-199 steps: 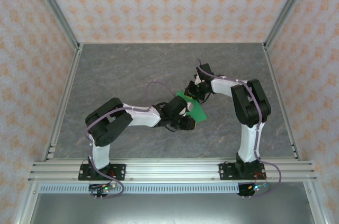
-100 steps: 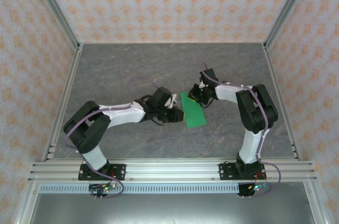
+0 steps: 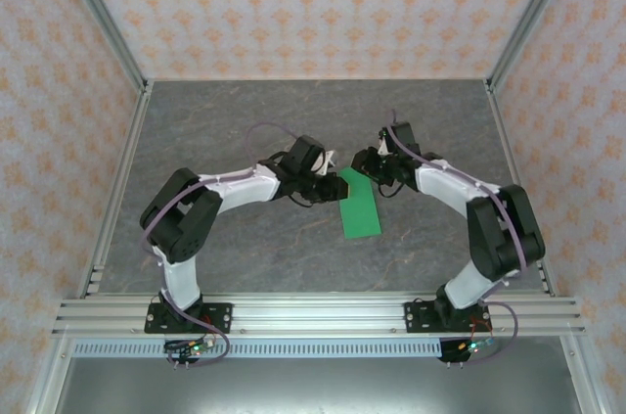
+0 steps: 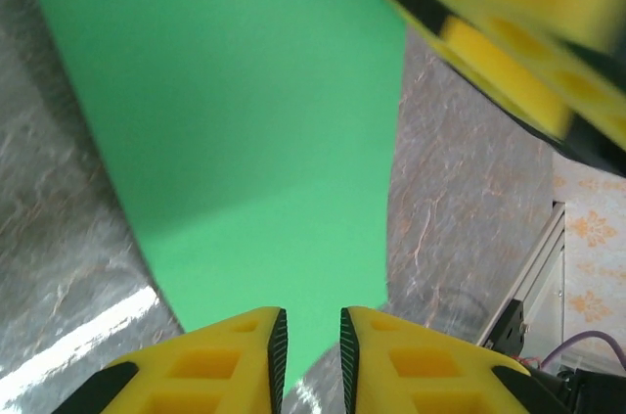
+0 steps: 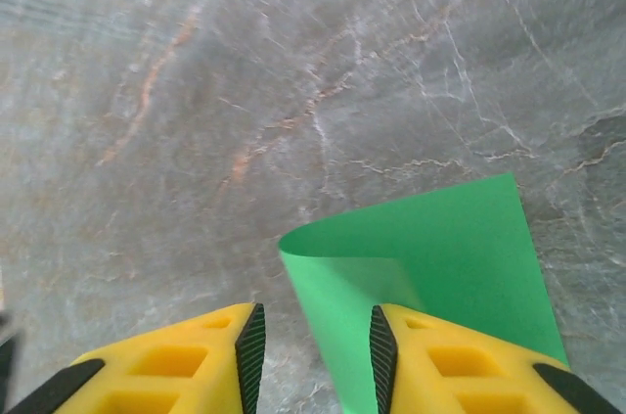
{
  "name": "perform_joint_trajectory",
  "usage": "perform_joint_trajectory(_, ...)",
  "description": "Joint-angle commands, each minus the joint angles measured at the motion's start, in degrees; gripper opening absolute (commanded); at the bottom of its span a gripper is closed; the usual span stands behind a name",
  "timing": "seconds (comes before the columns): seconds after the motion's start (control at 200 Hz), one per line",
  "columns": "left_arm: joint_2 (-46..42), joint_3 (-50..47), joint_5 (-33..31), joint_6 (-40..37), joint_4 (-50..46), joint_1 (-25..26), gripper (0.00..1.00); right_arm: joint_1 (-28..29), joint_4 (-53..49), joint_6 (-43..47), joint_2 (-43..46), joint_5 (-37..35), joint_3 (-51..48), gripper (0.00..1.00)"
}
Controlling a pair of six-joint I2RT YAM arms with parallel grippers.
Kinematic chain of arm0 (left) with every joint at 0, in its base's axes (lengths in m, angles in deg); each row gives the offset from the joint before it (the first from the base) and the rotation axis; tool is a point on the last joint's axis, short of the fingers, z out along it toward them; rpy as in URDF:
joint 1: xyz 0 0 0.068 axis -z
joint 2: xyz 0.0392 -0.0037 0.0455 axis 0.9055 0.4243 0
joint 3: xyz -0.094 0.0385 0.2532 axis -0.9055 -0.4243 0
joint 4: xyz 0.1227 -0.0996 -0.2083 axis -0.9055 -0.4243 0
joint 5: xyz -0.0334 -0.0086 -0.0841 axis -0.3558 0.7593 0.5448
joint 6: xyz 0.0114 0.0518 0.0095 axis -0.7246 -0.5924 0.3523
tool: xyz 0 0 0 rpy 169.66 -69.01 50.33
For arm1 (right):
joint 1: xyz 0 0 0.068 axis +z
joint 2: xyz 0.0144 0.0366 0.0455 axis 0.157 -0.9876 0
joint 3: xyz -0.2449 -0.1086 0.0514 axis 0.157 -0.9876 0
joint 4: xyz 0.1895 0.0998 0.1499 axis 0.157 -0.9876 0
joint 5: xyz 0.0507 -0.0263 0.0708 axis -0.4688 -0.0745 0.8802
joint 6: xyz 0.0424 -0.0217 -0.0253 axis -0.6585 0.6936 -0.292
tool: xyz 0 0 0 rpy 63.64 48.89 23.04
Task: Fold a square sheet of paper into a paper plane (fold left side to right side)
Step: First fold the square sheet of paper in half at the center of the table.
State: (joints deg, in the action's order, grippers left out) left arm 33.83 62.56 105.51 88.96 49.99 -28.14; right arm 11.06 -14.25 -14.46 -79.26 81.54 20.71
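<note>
Paper (image 3: pixel 358 207): thin green sheet folded to a narrow strip, lying flat just ahead of both my tools.
Handling: light and limp. I judge it will skate on smooth stone and keep any crease, so I would pinch a free corner or edge, not the fold.
Left tool (image 4: pixel 309 336): fingers almost together with a thin slit between. Whether they nip the paper's edge I cannot tell.
Right tool (image 5: pixel 313 336): fingers apart, with a softly curled corner between them, just ahead.
Desk (image 3: pixel 245 130): grey, marbled, hard, faintly glossy.
Fingers (image 5: pixel 176 365): yellow, blocky, recessed.
</note>
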Motion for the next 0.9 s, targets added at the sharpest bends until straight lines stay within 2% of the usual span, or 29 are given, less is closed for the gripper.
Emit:
perform_joint_trajectory(0.0, 3.6, 3.5, 1.6, -1.3, -0.3, 0.3, 0.23, -0.2, -7.3, 2.6, 3.2, -1.4, -0.4, 0.34)
perform_joint_trajectory(0.25, 10.0, 7.9, 0.9, -1.7, -1.4, 0.3, 0.23, 1.9, -9.0, -1.2, 11.6, 3.6, -10.0, 0.19)
perform_joint_trajectory(0.475, 12.0, 8.7, 0.2, -1.7, -1.9, 0.3, 0.23, 3.2, -12.6, -0.7, 16.0, 1.2, -12.5, 0.18)
perform_joint_trajectory(0.651, 11.8, 8.5, -0.4, -2.1, -2.7, 0.3, 0.23, 4.2, -9.6, -3.2, 12.2, 5.0, -14.8, 0.17)
perform_joint_trajectory(0.896, 11.5, 8.7, -0.1, -2.3, -3.0, 0.6, 0.23, 4.8, -13.0, -1.5, 4.9, 0.5, -13.5, 0.17)
